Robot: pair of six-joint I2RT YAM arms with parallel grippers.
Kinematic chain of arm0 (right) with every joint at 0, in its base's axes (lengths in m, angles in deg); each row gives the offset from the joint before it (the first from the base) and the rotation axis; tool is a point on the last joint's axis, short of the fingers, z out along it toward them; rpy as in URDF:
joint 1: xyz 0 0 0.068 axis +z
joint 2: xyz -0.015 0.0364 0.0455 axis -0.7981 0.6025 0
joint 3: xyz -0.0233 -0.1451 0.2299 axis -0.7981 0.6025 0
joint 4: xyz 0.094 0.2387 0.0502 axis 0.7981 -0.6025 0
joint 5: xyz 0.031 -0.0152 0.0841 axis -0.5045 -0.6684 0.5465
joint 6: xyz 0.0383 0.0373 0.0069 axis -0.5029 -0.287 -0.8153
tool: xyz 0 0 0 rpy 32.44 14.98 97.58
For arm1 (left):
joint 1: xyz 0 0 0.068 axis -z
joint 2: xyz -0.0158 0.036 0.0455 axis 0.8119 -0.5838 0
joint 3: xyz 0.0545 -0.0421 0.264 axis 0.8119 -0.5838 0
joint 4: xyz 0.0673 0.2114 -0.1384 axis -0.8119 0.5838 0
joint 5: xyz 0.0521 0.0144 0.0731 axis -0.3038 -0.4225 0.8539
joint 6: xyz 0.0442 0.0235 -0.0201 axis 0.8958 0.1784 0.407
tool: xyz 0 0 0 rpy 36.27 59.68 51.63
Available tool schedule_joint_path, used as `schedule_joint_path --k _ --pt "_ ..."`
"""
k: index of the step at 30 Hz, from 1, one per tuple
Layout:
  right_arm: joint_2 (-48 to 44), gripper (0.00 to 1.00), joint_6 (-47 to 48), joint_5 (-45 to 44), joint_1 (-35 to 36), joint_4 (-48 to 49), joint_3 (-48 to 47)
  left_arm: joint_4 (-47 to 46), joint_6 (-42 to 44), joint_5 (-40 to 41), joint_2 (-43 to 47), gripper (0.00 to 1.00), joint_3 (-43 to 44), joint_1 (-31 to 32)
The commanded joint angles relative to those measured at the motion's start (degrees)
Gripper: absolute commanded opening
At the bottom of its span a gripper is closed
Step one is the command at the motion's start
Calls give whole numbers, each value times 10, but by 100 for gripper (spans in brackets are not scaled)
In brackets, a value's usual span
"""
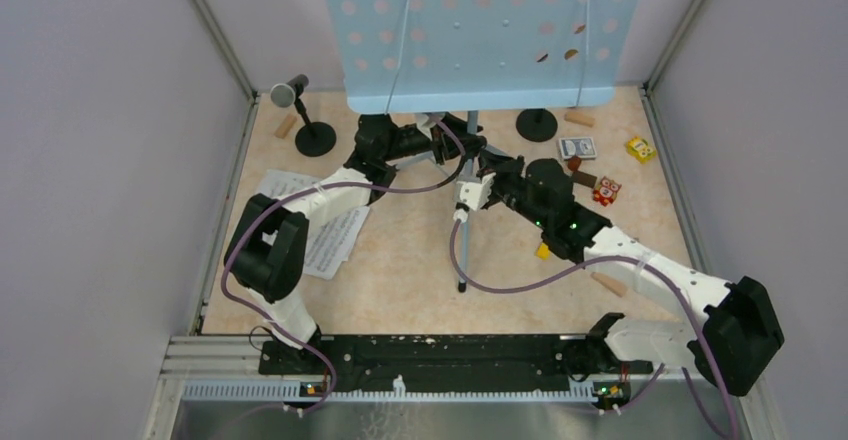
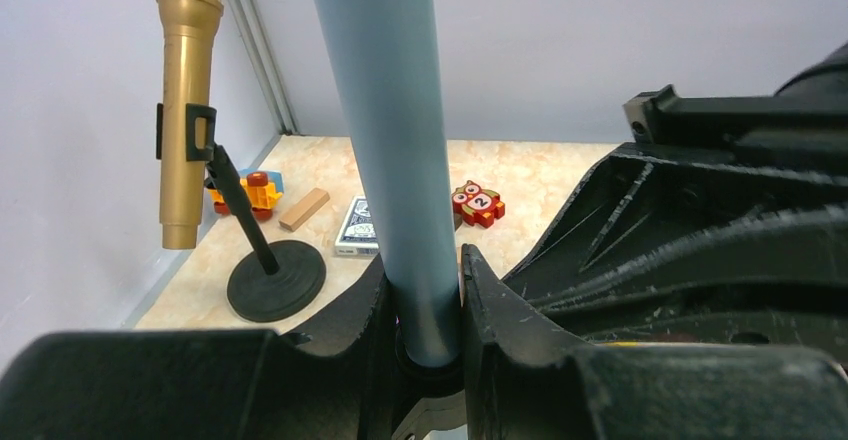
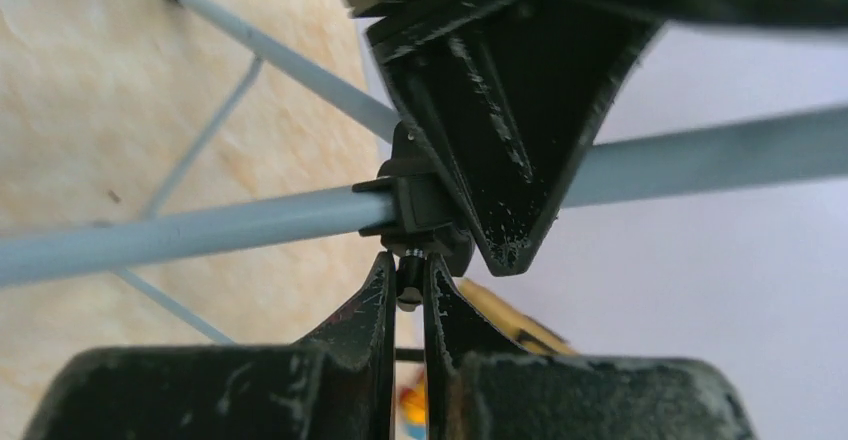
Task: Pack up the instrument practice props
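Your left gripper point(image 2: 425, 295) is clamped on the grey-blue pole point(image 2: 385, 110) of the music desk point(image 1: 480, 30). The pole rises from between its fingers point(image 2: 500, 320), which press on it from both sides.

Beyond those fingertips and off to their left, the gold microphone point(image 2: 187, 90) sits clipped in its black holder point(image 2: 275, 280). The holder's round base is on the table, well apart from the gripper. Straight ahead, past the pole, lie a wooden block point(image 2: 303, 208), a card box point(image 2: 355, 228) and an owl toy point(image 2: 478, 203), near one another and well apart from your grip.

Your right gripper point(image 3: 408, 295) has its jaws drawn together, pinching the small bolt point(image 3: 408, 282) that sticks out of the black collar point(image 3: 415, 205) on the pole. The collar is right at its fingertips. A finger of the left gripper sits on the far side of the collar, just beside the right fingertips. Past them a thin tripod leg point(image 3: 290, 65) slants away from the collar to the table.

In the overhead view the two grippers meet almost tip to tip below the lower edge of the music desk. The white music sheets point(image 1: 335, 240) lie flat on the table behind the left gripper, partly under that arm and well apart from its fingers.
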Motion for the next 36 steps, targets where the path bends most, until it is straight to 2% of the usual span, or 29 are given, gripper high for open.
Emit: schedule_joint_path --k 1,6,10,12,16,18,21,25,27,28,30,32,33,36 --pt "6 0 241 -30 77 -202 22 47 85 -16 -11 0 -8 7" --pt "25 0 385 -200 114 -134 75 47 85 -18 -12 0 -7 7" --pt "29 0 425 -249 124 -48 102 47 87 -20 -12 0 -8 7" --pt "19 12 411 -241 124 34 119 48 87 -20 -11 0 -9 7" --pt "-24 52 309 -219 128 154 143 50 92 -18 -10 0 -10 7" --pt "-64 63 233 -218 134 192 158 51 94 -17 -10 0 -11 7" --pt "-143 72 23 -220 136 202 171 51 93 -20 -11 0 -8 7" --pt "-224 74 -250 -245 135 266 241 49 90 -21 -14 0 -7 7" --pt "-242 76 -387 -312 134 269 257 49 86 -25 -16 0 -6 8" --pt "-247 79 -471 -354 134 256 253 48 85 -27 -16 0 -6 8" --pt "-245 87 -594 -427 129 152 215 47 84 -27 -16 0 -6 9" --pt "-230 97 -700 -441 103 34 161 49 85 -26 -16 0 -6 10" --pt "-220 99 -753 -409 80 -17 131 49 85 -26 -16 0 -6 11" --pt "-181 99 -876 -205 -49 -110 61 49 85 -27 -16 0 -5 12"
